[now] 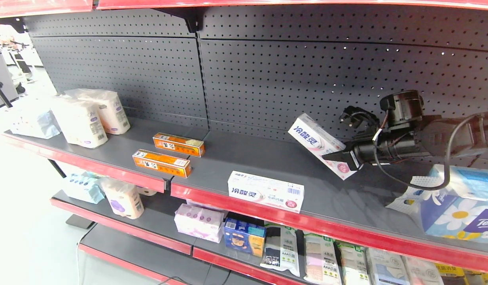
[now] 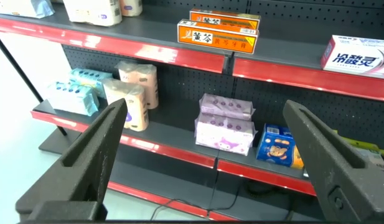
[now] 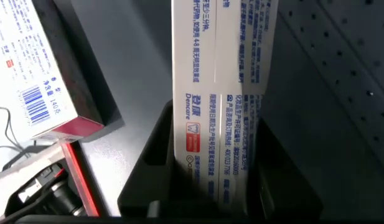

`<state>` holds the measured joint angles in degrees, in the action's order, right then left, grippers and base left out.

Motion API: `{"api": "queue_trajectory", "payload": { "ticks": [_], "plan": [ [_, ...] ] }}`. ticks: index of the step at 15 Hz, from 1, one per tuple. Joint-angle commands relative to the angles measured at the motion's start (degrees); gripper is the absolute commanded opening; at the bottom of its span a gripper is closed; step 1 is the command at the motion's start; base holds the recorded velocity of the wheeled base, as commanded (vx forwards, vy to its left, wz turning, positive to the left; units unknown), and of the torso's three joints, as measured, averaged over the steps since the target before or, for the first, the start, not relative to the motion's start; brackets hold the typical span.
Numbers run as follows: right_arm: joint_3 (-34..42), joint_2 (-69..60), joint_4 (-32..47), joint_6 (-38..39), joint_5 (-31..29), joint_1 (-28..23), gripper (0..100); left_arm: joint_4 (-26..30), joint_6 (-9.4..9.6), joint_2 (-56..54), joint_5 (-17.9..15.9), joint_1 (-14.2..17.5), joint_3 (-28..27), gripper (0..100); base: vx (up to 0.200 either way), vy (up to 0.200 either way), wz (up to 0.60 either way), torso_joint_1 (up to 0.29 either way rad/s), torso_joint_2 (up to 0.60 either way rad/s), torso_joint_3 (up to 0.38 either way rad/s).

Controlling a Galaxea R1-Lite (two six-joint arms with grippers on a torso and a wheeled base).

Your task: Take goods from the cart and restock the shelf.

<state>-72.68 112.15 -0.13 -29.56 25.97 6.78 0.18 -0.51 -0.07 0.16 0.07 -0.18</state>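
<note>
Head view, toothpaste box in R fingers, dark shelf, pegboard, pale floor

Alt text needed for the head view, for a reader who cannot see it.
The right gripper holds a white toothpaste box tilted over the dark shelf. A matching box lies at the shelf's front edge, with two orange boxes to its left.

Black perforated back panel stands over a pale, bright floor.
</note>
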Motion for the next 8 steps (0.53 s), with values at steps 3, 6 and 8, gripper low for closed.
{"api": "queue_trajectory", "payload": {
  "ticks": [3, 6, 8],
  "plan": [
    [-3.9, 2.8, 4.4, -1.9, 0.1, -0.1, 0, 0.0, -0.02, 0.1, 0.0, 0.0, 0.0, 100, 0.0, 0.0, 0.0, 0.0, 0.0, 0.0],
    [-5.3, 4.1, 4.4, -2.0, 0.1, 0.9, 0, 0.0, -0.02, 0.1, 0.0, 0.0, 0.0, 100, 0.0, 0.0, 0.0, 0.0, 0.0, 0.0],
    [-7.2, 5.4, 4.4, -2.0, 0.1, 2.1, 0, 0.0, -0.02, 0.1, 0.0, 0.0, 0.0, 100, 0.0, 0.0, 0.0, 0.0, 0.0, 0.0]
  ]
}}
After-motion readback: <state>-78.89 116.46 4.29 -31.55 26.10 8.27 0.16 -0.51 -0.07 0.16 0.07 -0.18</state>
